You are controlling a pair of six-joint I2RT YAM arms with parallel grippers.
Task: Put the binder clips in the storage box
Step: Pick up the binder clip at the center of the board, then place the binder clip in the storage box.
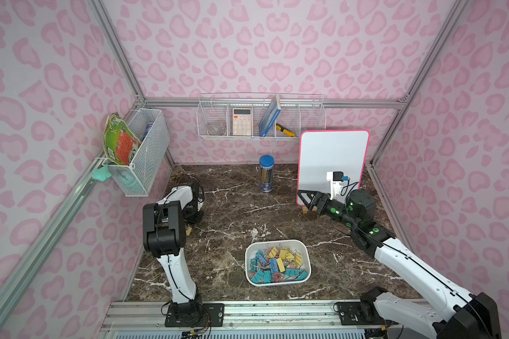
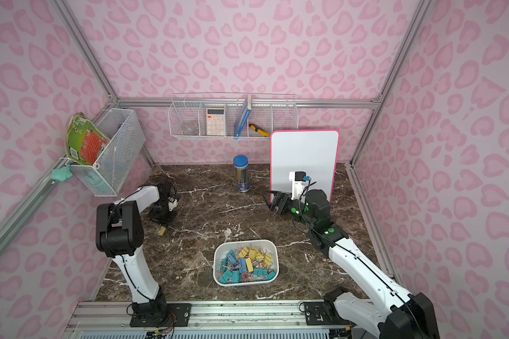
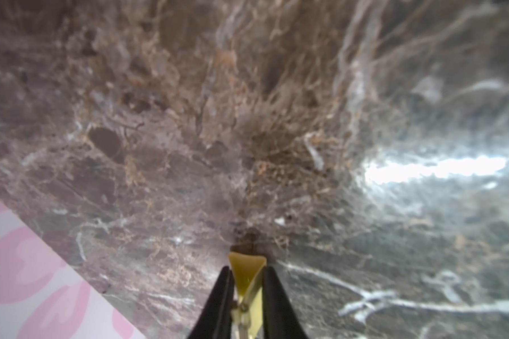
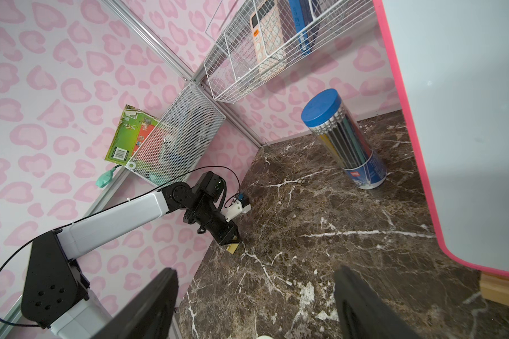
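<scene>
**Q:** (a) Left pincer: what state?

**A:** My left pincer point(image 3: 246, 268) is clamped on one yellow binder clip point(image 3: 244, 280). A black finger point(image 3: 222, 293) presses each side. The clip's yellow end juts past the fingertips, low over the marble tabletop point(image 3: 159, 146). I cannot tell whether it touches the surface.

**Q:** (b) Where on the tabletop?

**A:** In both top views it is at 9 o'clock, well apart from the storage box point(image 1: 277, 241).

**Q:** (c) Right pincer?

**A:** My right pincer point(image 4: 256, 305) has its jaws wide apart and holds nothing. It is at 3 o'clock, raised above the tabletop, near the lower corner of the pink-edged whiteboard point(image 1: 332, 158).

**Q:** (d) The task's things?

**A:** The storage box sits at 6 o'clock, near the front edge and between my two arms. The binder clips point(image 1: 276, 262), in yellow, blue, teal and pink, lie heaped inside it. The yellow one in my left pincer is outside the box.

**Q:** (e) Farther out?

**A:** A blue-capped pencil tube point(image 1: 266, 173) stands upright at 12 o'clock.
</scene>
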